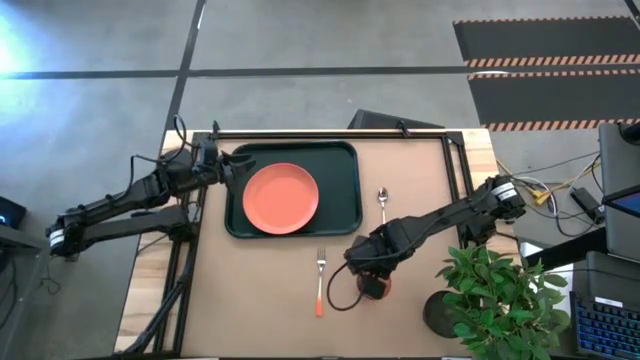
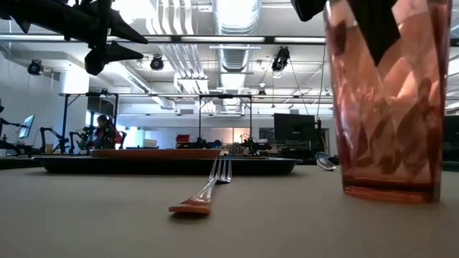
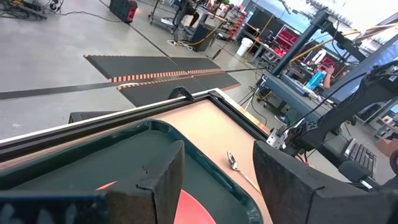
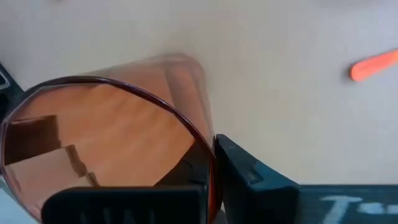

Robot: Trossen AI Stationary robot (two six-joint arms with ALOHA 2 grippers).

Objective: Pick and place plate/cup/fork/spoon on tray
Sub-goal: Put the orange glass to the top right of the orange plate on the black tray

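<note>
Cup [image 4: 106,143] pinched at its rim by the right gripper [image 1: 372,283], upright on the table [image 1: 280,290] near the right, apart from the tray [image 1: 345,190].

Light, rigid and probably slippery translucent walls are judged; one finger [image 4: 249,180] is set outside the rim, the other inside, a hold that could tip it. Plate [image 1: 281,198] is seen on the tray; fork [image 1: 320,275] and spoon [image 1: 382,203] lie on smooth tan board. Left gripper [image 1: 237,168] is held spread over the tray's far left corner. An open workshop lies beyond.
</note>
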